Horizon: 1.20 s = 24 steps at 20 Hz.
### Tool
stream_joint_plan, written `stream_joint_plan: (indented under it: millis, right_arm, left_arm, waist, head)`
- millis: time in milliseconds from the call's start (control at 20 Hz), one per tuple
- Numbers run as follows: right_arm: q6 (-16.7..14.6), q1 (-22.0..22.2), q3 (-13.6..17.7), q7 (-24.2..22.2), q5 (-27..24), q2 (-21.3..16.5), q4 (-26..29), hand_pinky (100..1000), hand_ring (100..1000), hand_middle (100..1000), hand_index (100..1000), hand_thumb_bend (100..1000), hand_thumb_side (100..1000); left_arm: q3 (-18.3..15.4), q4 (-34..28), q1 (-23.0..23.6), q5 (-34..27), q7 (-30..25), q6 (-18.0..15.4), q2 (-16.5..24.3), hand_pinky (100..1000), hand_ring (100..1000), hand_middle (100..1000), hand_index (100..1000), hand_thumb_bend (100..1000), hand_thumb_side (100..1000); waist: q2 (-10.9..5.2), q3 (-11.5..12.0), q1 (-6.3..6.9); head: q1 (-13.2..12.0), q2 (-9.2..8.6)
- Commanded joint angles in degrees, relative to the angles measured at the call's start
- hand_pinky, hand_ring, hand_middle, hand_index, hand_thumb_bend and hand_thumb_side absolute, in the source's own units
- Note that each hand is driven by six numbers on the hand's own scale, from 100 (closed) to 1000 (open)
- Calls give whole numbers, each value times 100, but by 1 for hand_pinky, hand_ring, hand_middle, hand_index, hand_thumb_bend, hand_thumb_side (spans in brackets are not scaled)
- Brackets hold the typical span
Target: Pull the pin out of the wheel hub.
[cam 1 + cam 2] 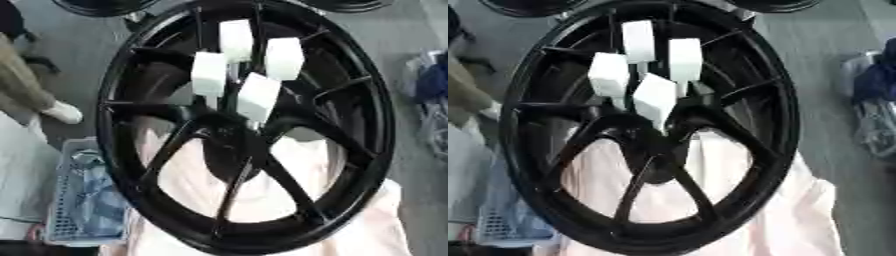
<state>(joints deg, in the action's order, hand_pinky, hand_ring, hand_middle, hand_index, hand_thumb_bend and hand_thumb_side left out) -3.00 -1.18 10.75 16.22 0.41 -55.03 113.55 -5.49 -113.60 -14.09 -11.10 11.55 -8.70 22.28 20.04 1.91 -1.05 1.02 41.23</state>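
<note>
The black wheel point(245, 125) lies roughly flat, filling both views, with its lower part against a pale pink cloth point(289, 200). Four white block-headed pins point(260, 96) stick out of the hub point(234, 137) toward the camera, clustered just above the centre where the spokes meet. Each seems to sit on a thin stem that runs into the hub, so as far as the pictures show, all four are seated and none has been drawn out. I judge the task as not yet begun: a hand has to come in, close on one white head and pull it along its stem.

Neither robot hand appears in either view, so the state of the fingers cannot be told.

Much is hard to make out. The stems are thin and partly lost against the dark spokes, and where exactly they enter the hub is unclear. Which pin is meant is not shown. The wheel's bottom edge is cut off, and a light basket point(83, 200) with bluish contents sits at the lower left.
</note>
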Motion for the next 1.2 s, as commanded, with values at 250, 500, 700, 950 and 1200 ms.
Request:
stream_joint_plan:
  millis: [250, 500, 700, 950, 1200]
  right_arm:
    - [454, -140, 133, -989, 165, -1245, 104, 750, 824, 802, 825, 100, 327]
    - [573, -481, -20, -1672, 264, -1876, 104, 776, 840, 818, 843, 135, 311]
    - [559, -775, -245, -2224, 338, -2222, 104, 793, 854, 834, 858, 206, 328]
    - [482, -1112, -576, -2909, 450, -2505, 104, 805, 863, 844, 866, 257, 345]
    - [307, -1361, -856, -3360, 499, -2652, 104, 816, 871, 853, 873, 299, 357]
  left_arm:
    - [-12, -99, 34, 36, 1, 10, 210, 834, 658, 580, 725, 100, 704]
    - [3, -99, 54, 43, -7, 16, 239, 834, 659, 581, 725, 100, 705]
    - [24, -99, 49, 46, -29, 24, 262, 834, 659, 581, 725, 100, 705]
    - [53, -99, 28, 44, -62, 26, 295, 834, 660, 581, 725, 100, 706]
    - [89, -99, -8, 35, -99, 33, 322, 834, 660, 581, 724, 100, 706]
  waist:
    - [-163, -50, -16]
    - [-165, -88, -39]
    - [-150, -78, -61]
    - [-120, -18, -94]
    - [-83, 39, -136]
  head:
    - [-73, 46]
    - [-76, 15]
    - [-45, -40]
    - [5, -70]
    - [49, -107]
